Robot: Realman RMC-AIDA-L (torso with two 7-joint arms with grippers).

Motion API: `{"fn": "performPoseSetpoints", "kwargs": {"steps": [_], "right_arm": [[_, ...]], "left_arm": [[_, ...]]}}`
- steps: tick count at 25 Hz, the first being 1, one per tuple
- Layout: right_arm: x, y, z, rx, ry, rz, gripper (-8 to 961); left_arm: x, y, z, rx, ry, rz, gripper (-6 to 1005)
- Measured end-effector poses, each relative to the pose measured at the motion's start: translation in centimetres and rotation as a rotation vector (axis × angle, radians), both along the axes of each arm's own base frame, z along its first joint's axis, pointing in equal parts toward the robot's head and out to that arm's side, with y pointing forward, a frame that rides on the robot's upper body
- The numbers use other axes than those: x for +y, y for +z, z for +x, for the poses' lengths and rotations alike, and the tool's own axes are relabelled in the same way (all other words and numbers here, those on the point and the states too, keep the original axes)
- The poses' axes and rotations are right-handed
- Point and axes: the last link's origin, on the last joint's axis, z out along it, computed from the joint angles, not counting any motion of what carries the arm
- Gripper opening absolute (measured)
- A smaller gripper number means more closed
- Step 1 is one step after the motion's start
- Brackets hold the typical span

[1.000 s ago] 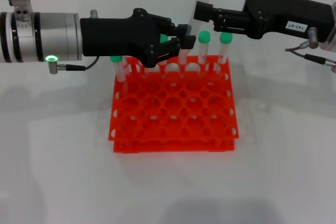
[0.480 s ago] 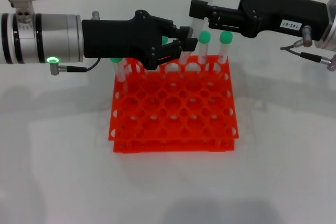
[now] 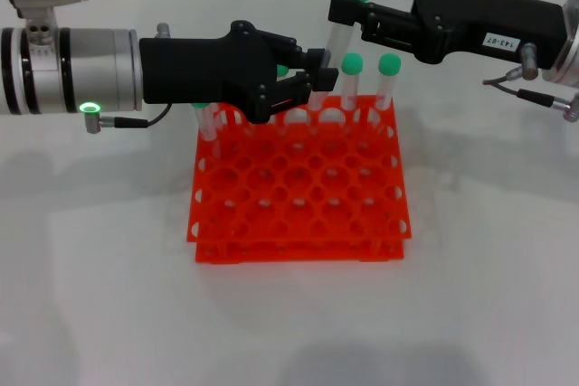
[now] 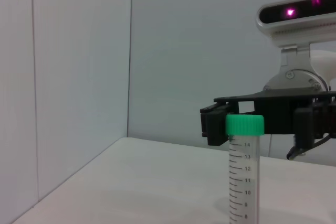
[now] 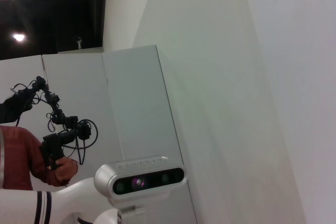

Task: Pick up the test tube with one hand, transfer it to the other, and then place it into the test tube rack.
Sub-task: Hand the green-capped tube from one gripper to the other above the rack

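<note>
Both sets of jaws are at the test tube [image 3: 336,38]: its lower part is pinched by the left gripper [image 3: 317,65], and the right gripper is closing around its green-capped top. It is held upright above the back of the test tube rack [image 3: 298,183].

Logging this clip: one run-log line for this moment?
left hand: gripping green-capped clear plastic tube low | right hand: closing around its cap | orange-red rack: below
</note>
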Motion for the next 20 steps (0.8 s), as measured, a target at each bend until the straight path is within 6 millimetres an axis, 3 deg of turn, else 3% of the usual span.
{"fn": "performPoseSetpoints", "kwargs": {"steps": [4, 12, 20], "right_arm": [[-0.01, -0.06, -0.05, -0.002, 0.002, -0.002, 617], [0.05, -0.26, -0.11, -0.008, -0.001, -0.003, 400], [0.12, -0.28, -0.10, -0.009, -0.004, -0.001, 322]], "left_arm": [[-0.09, -0.09, -0.03, -0.002, 0.001, -0.001, 196], [-0.16, -0.25, 0.06, -0.006, -0.001, -0.002, 197], [-0.16, -0.27, 0.07, -0.006, -0.001, -0.002, 197]]}}
